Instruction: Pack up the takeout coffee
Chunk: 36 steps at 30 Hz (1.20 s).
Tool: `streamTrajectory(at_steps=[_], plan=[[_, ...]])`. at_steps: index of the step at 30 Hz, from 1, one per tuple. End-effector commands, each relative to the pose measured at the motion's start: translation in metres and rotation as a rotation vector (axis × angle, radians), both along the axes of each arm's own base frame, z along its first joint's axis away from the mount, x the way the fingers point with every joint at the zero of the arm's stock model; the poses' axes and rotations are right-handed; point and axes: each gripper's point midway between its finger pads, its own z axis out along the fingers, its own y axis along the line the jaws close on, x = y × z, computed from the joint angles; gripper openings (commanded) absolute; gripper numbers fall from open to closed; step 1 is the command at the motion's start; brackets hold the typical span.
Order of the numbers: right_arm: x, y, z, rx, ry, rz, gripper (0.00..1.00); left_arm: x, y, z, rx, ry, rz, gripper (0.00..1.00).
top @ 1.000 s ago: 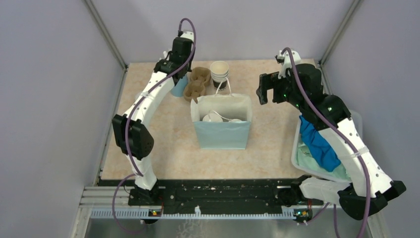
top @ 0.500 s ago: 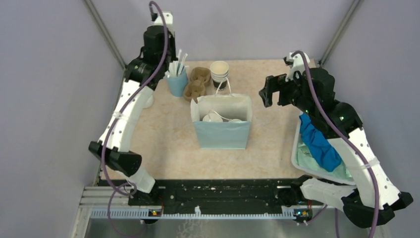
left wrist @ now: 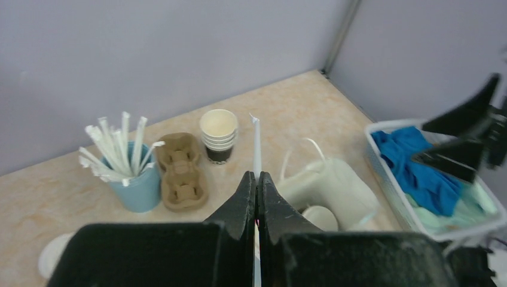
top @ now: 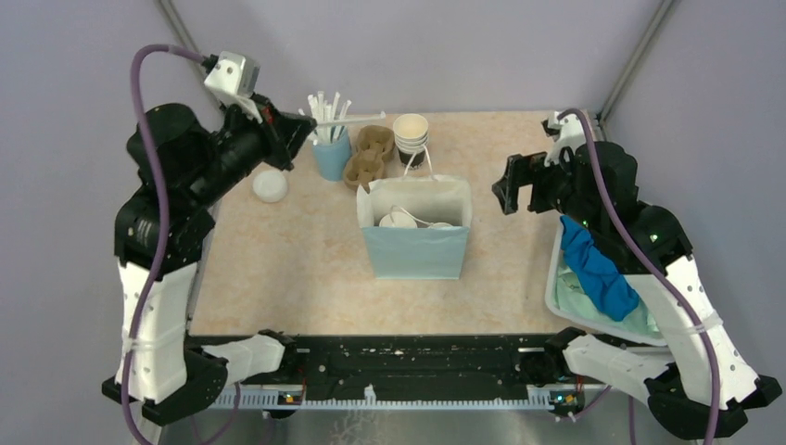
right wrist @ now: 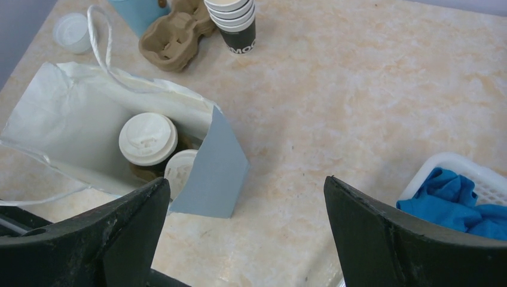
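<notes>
Two takeout coffee cups with white lids (right wrist: 147,139) (right wrist: 179,170) stand inside the open light blue paper bag (top: 414,255) at the table's middle. Their lids also show in the top view (top: 397,221). My left gripper (top: 301,120) is raised at the back left, above the light blue cup of straws (top: 332,156). It is shut on a single white straw (top: 357,117) that sticks out to the right. In the left wrist view the straw (left wrist: 257,143) runs up from between the closed gripper (left wrist: 257,174). My right gripper (top: 519,185) is open and empty, right of the bag.
A cardboard cup carrier (top: 366,158) and a stack of paper cups (top: 411,137) stand behind the bag. A loose white lid (top: 270,185) lies at the left. A white basket (top: 560,278) with blue cloth (top: 598,269) sits at the right edge.
My left arm has swung up and back to the left, drawing one straw out of the blue cup. My right gripper has drifted slightly right, still open.
</notes>
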Motion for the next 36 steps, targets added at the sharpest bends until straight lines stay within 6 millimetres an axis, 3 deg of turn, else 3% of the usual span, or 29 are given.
streamTrajectory(at_steps=[1, 4, 7, 11, 18, 24, 36], plan=[[-0.014, -0.016, 0.027, 0.061, -0.024, -0.069, 0.99, -0.055, -0.024, -0.008, 0.0, 0.067, -0.258, 0.0], [-0.022, -0.021, 0.04, 0.085, -0.03, -0.084, 0.99, -0.076, -0.021, -0.014, 0.019, 0.082, -0.299, 0.0], [-0.03, -0.025, 0.046, 0.101, -0.042, -0.086, 0.99, -0.089, -0.026, -0.032, 0.04, 0.11, -0.364, 0.0], [-0.041, -0.032, 0.053, 0.135, -0.044, -0.1, 0.99, -0.088, -0.036, -0.06, 0.065, 0.187, -0.432, 0.0], [-0.054, -0.042, 0.044, 0.174, -0.037, -0.138, 0.99, -0.05, -0.04, -0.094, 0.12, 0.236, -0.37, 0.0], [-0.053, -0.045, 0.029, 0.15, -0.012, -0.156, 0.99, -0.011, -0.048, -0.116, 0.132, 0.255, -0.32, 0.0], [-0.048, -0.043, 0.015, 0.111, 0.008, -0.153, 0.99, 0.038, -0.086, -0.155, 0.226, 0.327, -0.29, 0.0]])
